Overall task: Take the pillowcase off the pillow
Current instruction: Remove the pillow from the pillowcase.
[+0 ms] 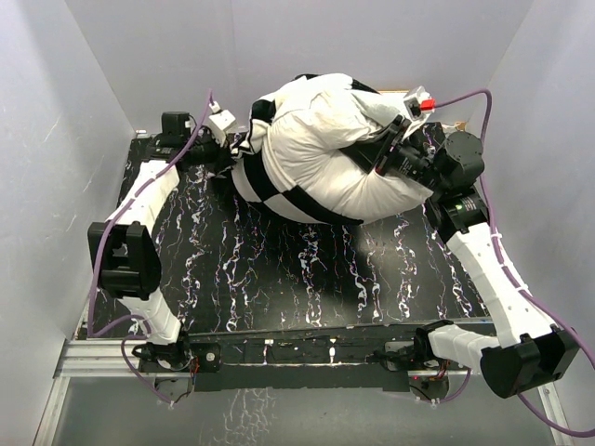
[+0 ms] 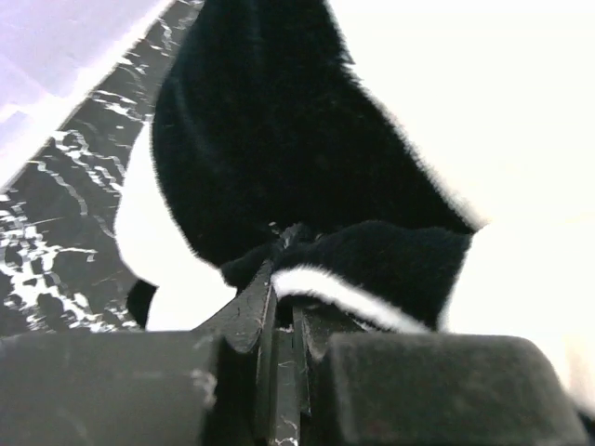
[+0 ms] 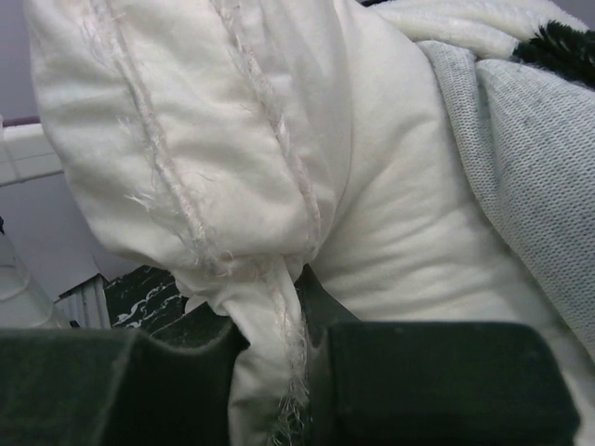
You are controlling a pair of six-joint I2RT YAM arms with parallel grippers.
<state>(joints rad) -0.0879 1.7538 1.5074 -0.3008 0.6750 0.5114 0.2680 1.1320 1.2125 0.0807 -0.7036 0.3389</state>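
The plump, plain white rectangular pillow point(image 1: 321, 153) is held up between the two grippers over the far part of the black, white-veined marble-patterned table point(image 1: 307, 269), roughly midway between the far corners. The plush pillowcase point(image 1: 249, 177) of large black and cream-white checkerboard squares is bunched around the pillow's left end. Dark bands of it run across the white bulk towards the right, and most of the pillow shows bare.

Both things look light and soft. The pillow will likely squash and spring back. The plush will probably cling to the pillow rather than slide off freely. A doubled edge of the cover and a sewn seam of the pillow look like the surest holds.

The left gripper point(image 2: 286, 269) has its jaws pressed together on a fold of black and cream plush at the left end. The right gripper point(image 3: 284, 316) is clamped on a pinch of white pillow cloth beside a frayed seam, at the right end. So thin a pinch could slip out under a hard pull.

The white walls point(image 1: 307, 46) stand close behind the far edge and along both sides, leaving little room to draw the cover away. Purple cables point(image 1: 139, 200) trail along the arms. The dark bands that reach towards the right gripper may snag there.
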